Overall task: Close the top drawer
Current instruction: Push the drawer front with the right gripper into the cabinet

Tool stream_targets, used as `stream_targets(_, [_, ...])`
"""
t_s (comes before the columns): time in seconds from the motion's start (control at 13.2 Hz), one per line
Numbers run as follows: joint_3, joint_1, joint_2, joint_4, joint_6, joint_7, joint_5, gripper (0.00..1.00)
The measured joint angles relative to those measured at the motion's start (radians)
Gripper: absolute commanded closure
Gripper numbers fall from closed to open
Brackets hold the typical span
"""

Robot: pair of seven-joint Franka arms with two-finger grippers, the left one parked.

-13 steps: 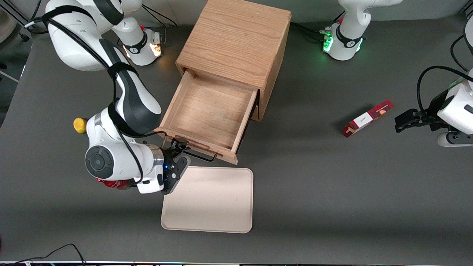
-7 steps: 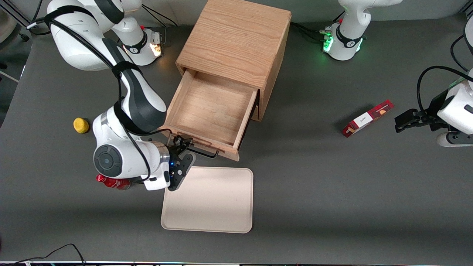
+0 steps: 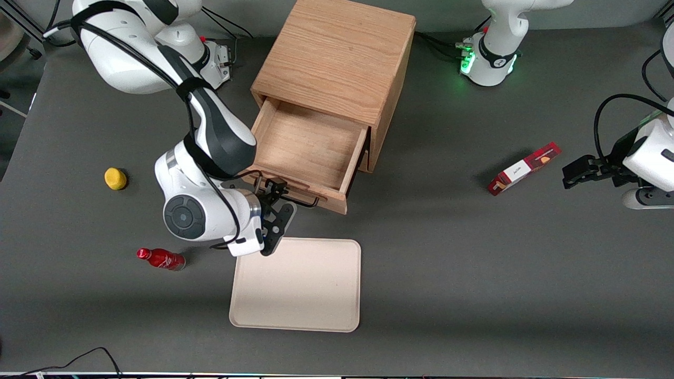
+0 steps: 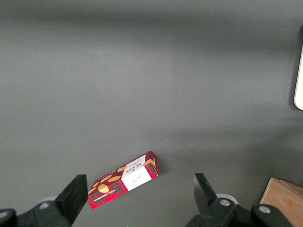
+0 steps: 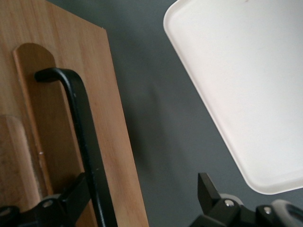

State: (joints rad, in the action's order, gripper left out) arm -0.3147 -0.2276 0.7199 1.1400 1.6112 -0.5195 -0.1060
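The oak cabinet (image 3: pixel 337 58) stands at the middle of the table with its top drawer (image 3: pixel 310 147) partly pulled out toward the front camera, and nothing lies inside it. My gripper (image 3: pixel 279 199) is open at the drawer's plank front (image 5: pixel 57 118), at the end nearer the working arm's base. In the right wrist view the gripper (image 5: pixel 142 189) straddles the front's edge. One finger (image 5: pixel 78 194) rests against the wood beside the thin black pull (image 5: pixel 80 123), while the other finger (image 5: pixel 206 187) hangs over bare table. The lower drawer is hidden.
A cream tray (image 3: pixel 296 284) lies just nearer the front camera than the drawer. A red bottle (image 3: pixel 160 259) and a yellow lump (image 3: pixel 115 178) lie toward the working arm's end. A red box (image 3: pixel 522 168) lies toward the parked arm's end.
The drawer has slid partway into the cabinet. My gripper has moved with its front toward the cabinet, and the arm has uncovered the red bottle.
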Motion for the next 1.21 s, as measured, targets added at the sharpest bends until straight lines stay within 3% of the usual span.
stream_targets(0.68, [-0.050,0.000,-0.122,0.190,0.037,0.010,0.001,0.00])
stream_targets(1.21, [-0.098,0.002,-0.144,0.245,0.047,0.056,0.005,0.00])
